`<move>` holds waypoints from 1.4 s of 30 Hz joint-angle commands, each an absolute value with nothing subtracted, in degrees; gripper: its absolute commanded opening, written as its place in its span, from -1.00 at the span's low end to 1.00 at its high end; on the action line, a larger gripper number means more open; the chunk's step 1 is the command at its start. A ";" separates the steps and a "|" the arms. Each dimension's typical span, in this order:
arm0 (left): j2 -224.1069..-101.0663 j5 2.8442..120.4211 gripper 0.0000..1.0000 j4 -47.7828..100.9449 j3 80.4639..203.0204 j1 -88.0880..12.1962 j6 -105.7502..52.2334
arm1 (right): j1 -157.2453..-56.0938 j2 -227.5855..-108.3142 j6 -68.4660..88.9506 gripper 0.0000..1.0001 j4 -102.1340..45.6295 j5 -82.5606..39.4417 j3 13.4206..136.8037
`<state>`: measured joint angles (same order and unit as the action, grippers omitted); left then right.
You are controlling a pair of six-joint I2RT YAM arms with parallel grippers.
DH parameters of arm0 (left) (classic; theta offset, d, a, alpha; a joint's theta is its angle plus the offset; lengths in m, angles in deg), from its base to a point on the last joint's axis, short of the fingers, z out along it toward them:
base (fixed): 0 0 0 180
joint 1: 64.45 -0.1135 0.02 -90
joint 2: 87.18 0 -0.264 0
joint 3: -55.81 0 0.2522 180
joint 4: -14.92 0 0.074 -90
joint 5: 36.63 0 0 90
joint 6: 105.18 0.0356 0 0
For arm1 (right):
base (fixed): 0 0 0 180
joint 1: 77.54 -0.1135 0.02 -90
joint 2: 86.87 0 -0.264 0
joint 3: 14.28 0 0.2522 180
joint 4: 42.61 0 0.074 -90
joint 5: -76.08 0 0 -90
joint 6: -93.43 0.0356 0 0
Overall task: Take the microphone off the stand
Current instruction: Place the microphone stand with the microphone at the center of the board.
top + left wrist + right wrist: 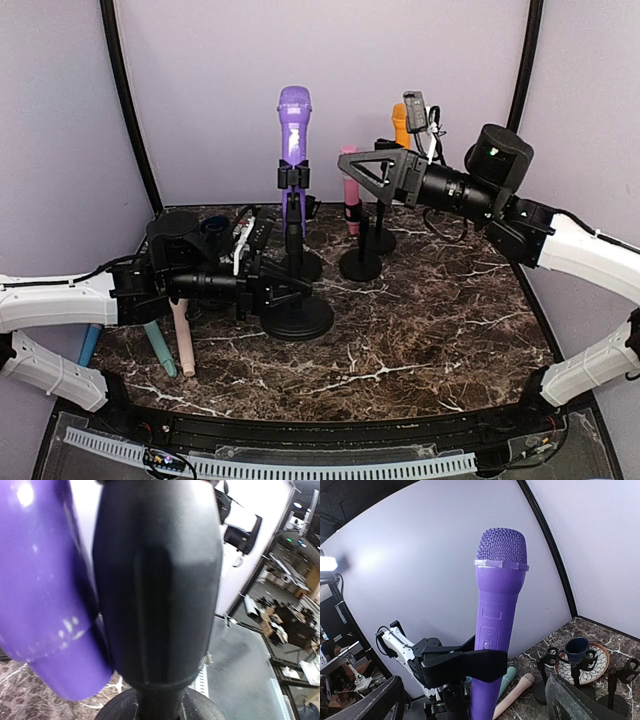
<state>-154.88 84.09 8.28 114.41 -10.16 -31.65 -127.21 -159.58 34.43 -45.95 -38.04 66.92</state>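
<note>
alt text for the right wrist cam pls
A purple microphone stands upright at centre, held in the black clip of its stand and framed by the open right gripper at the bottom corners. Behind it are a white wall and, lower right on the marble table, a blue cup on a patterned plate.

The microphone [294, 125] stands upright in the stand [297, 318], left of centre on the desk [430, 340]. The left hand [285, 290] is low at the stand's pole, and the right hand [358, 172] is just right of the microphone. Two other stands [361, 262] are behind, to the right.
</note>
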 commanded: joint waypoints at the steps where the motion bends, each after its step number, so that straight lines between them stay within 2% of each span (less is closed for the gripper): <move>1: -154.61 95.52 -1.00 6.47 120.10 -9.96 -31.07 | -125.13 -160.24 34.36 0.97 -47.33 -47.48 71.47; 5: -155.85 98.74 -1.00 7.14 121.99 -8.43 -32.17 | -124.95 -162.67 32.84 0.97 -44.27 -49.21 75.32; 13: -158.19 101.57 -1.00 7.61 124.01 -6.54 -33.01 | -124.74 -166.24 36.17 0.97 -49.66 -54.34 76.65; 19: -159.06 100.59 -1.00 7.57 123.26 -6.53 -32.28 | -124.74 -165.34 38.58 0.79 -54.42 -56.81 75.04; 24: -157.55 92.87 -1.00 8.75 121.54 -7.90 -30.77 | -124.14 -162.06 40.27 0.56 -57.68 -57.83 71.80; 29: -156.67 90.82 -1.00 5.87 118.88 -10.04 -32.90 | -123.32 -159.19 43.24 0.40 -60.49 -58.59 68.86; 42: -158.65 96.00 -1.00 5.82 119.79 -10.21 -30.63 | -123.38 -163.07 40.41 0.34 -54.15 -51.02 70.36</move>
<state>-159.69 94.15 10.34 118.78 -10.27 -32.19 -123.26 -161.67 41.69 -55.33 -54.41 68.51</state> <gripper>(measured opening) 0.181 0.668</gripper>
